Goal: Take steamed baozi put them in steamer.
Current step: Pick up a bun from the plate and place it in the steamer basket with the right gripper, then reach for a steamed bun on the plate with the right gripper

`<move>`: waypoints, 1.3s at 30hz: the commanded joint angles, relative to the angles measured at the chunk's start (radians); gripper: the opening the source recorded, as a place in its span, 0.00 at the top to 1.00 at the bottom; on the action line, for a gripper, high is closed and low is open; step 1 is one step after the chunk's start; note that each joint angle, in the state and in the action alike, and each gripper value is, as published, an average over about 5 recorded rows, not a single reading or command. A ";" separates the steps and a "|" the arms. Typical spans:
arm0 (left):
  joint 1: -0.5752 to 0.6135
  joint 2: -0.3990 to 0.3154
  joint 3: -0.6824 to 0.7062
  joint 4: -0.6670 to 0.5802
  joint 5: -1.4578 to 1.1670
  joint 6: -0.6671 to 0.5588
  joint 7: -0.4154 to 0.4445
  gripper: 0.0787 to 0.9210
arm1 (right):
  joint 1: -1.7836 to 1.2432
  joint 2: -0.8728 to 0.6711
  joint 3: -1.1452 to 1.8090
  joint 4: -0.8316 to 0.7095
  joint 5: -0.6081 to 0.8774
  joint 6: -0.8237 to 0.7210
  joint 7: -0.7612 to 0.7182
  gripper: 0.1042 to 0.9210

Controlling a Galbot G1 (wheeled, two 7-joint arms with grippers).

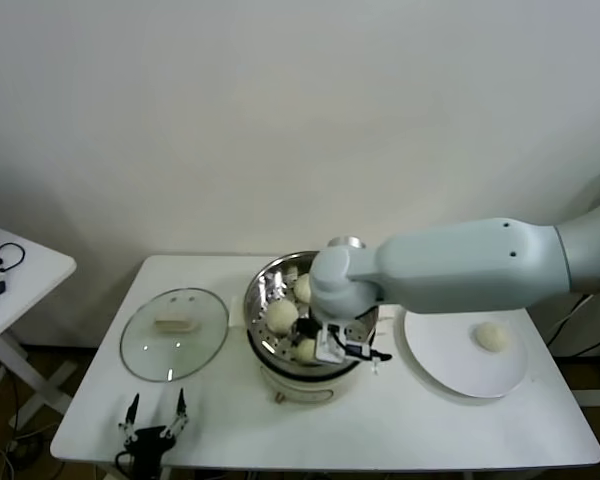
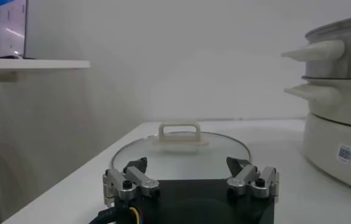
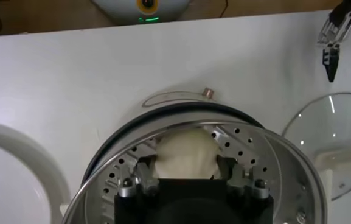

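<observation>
Three steamed baozi point(image 1: 283, 315) are sitting in the steamer point(image 1: 263, 290), the right gripper point(image 1: 342, 348) is straddling one there with its fingers parted, one bun point(image 1: 493, 336) is waiting on the plate point(image 1: 440, 365) near the desk's right edge, and the left gripper point(image 1: 154, 410) is hanging open at the front-left corner.

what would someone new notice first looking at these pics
First, the big pale right arm reaching over the shiny steamer at the table's middle, its right gripper down inside around a baozi on the perforated tray, with other buns beside it. Next, one lone bun on the white plate to the steamer's right. The glass lid lies flat on the left, with the left gripper parked open near the table's front edge.
</observation>
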 commanded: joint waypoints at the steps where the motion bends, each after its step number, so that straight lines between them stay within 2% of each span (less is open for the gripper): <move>1: -0.003 0.000 0.003 -0.002 0.002 -0.001 0.002 0.12 | 0.039 -0.013 -0.010 -0.006 0.047 0.015 -0.012 0.21; 5: -0.005 0.000 0.006 -0.005 0.003 0.001 0.003 0.12 | 0.120 -0.055 -0.037 -0.021 0.124 0.056 -0.044 0.13; 13: -0.009 0.005 0.009 -0.003 0.002 0.003 0.003 0.12 | 0.347 -0.152 -0.181 -0.178 0.318 0.137 -0.138 0.12; 17: -0.011 0.008 0.007 -0.005 -0.004 0.003 0.003 0.12 | 0.362 -0.240 -0.322 -0.251 0.434 0.036 -0.095 0.12; 21: -0.013 0.008 0.007 -0.003 -0.008 0.003 0.003 0.12 | 0.253 -0.364 -0.348 -0.349 0.492 -0.109 -0.034 0.12; 24: -0.013 0.006 0.007 -0.004 -0.005 0.004 0.003 0.12 | 0.143 -0.458 -0.315 -0.436 0.468 -0.159 -0.020 0.12; 28: -0.006 0.002 0.004 -0.006 0.001 0.006 0.003 0.12 | -0.024 -0.529 -0.199 -0.549 0.364 -0.156 -0.019 0.12; 34: 0.010 -0.007 -0.006 -0.006 0.024 0.008 0.001 0.12 | -0.311 -0.531 0.063 -0.743 0.225 -0.083 -0.025 0.12; 39: 0.017 -0.013 -0.013 -0.004 0.035 0.007 0.000 0.12 | -0.438 -0.510 0.169 -0.827 0.156 -0.041 -0.019 0.12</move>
